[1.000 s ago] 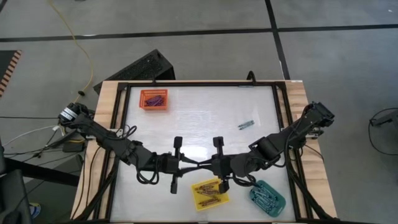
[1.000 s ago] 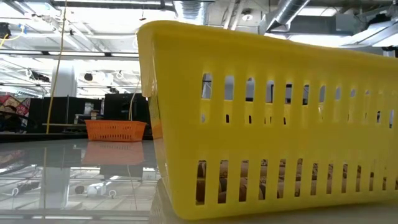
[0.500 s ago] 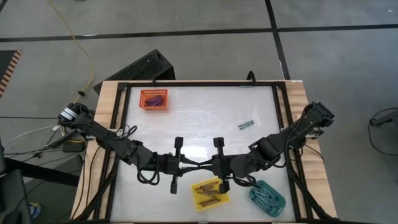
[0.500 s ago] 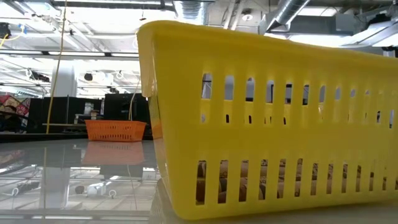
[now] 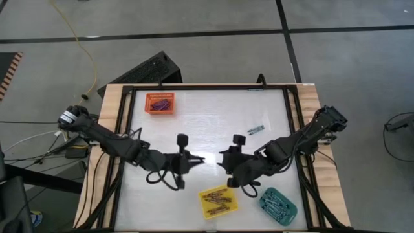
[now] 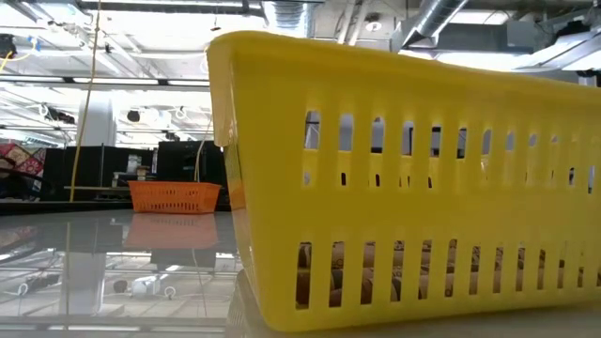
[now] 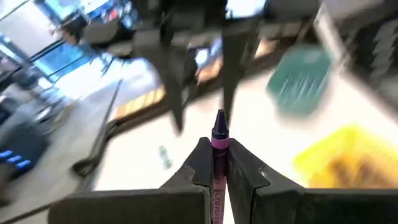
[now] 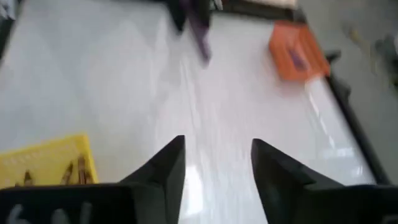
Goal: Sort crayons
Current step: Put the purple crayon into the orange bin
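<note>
Most of the sorting looks done to me: brownish crayons lie in the yellow tray point(image 5: 218, 201), a bunch of teal ones in the teal tray point(image 5: 278, 204), and purple ones in the orange tray point(image 5: 160, 103) at the far corner on my left side. What is left, as far as I can see, is the purple crayon point(image 7: 219, 163) I am pinching in my left gripper point(image 5: 194, 160), fingers clamped tight on its paper wrap with the tip poking out ahead, and a loose pair of bluish crayons point(image 5: 256, 129) lying on the bare white table point(image 5: 213, 123) toward my right side. My right gripper point(image 5: 224, 161) hangs just across from the left one over the middle of the table, its fingers point(image 8: 163, 165) spread wide and holding nothing. I judge the purple one belongs in the orange tray, and the path there runs over clear tabletop, well away from the yellow and teal trays at the near edge. The dark frame rail around the table sits just beside the orange tray, so I would come in from the table side. The two grippers are close together; that gap is my tightest spot.
</note>
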You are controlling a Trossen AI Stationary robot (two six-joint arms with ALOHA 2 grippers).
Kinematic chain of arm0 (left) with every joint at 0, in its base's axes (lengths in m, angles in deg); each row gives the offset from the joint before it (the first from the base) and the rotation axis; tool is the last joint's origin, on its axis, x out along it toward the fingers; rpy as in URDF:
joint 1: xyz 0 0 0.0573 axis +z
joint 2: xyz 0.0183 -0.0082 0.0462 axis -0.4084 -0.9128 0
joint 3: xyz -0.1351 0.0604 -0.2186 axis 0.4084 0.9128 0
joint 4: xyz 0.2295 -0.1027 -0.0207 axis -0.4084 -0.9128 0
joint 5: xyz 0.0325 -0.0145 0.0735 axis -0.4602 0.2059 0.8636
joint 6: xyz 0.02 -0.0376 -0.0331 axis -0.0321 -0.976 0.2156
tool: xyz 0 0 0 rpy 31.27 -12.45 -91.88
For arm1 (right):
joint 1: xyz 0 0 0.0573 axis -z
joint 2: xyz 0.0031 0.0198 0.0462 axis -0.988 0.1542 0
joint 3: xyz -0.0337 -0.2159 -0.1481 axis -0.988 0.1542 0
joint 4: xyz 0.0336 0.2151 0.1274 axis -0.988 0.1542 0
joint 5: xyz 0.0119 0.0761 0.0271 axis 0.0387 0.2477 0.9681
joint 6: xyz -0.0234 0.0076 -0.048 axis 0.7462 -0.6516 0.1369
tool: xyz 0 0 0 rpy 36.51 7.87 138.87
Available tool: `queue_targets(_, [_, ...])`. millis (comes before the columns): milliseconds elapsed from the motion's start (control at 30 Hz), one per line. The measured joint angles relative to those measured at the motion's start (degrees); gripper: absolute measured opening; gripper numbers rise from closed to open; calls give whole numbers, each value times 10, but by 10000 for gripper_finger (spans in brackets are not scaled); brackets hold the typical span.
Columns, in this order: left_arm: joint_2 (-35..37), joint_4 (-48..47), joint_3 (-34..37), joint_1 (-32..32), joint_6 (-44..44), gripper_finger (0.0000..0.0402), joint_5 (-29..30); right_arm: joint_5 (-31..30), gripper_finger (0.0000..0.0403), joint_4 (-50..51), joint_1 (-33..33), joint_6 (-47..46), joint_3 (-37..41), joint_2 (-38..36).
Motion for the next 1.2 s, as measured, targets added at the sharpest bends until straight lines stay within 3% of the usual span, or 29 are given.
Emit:
queue_targets(167, [33, -152, 0, 42, 21, 2, 41, 2, 188, 85, -6, -108, 1, 0])
queue_targets(400, [57, -306, 0, 160, 82, 2, 24, -7, 173, 89, -39, -176, 66, 9])
queue_targets(633, [57, -337, 0, 349, 163, 5, -102, -51, 166, 92, -69, -262, 159, 9])
queue_targets(833, [54, -337, 0, 509, 192, 7, -236, -85, 166, 102, -88, -279, 198, 9])
queue_targets(1200, [-25, -364, 1, 680, 239, 8, -344, -103, 163, 123, -64, -272, 209, 4])
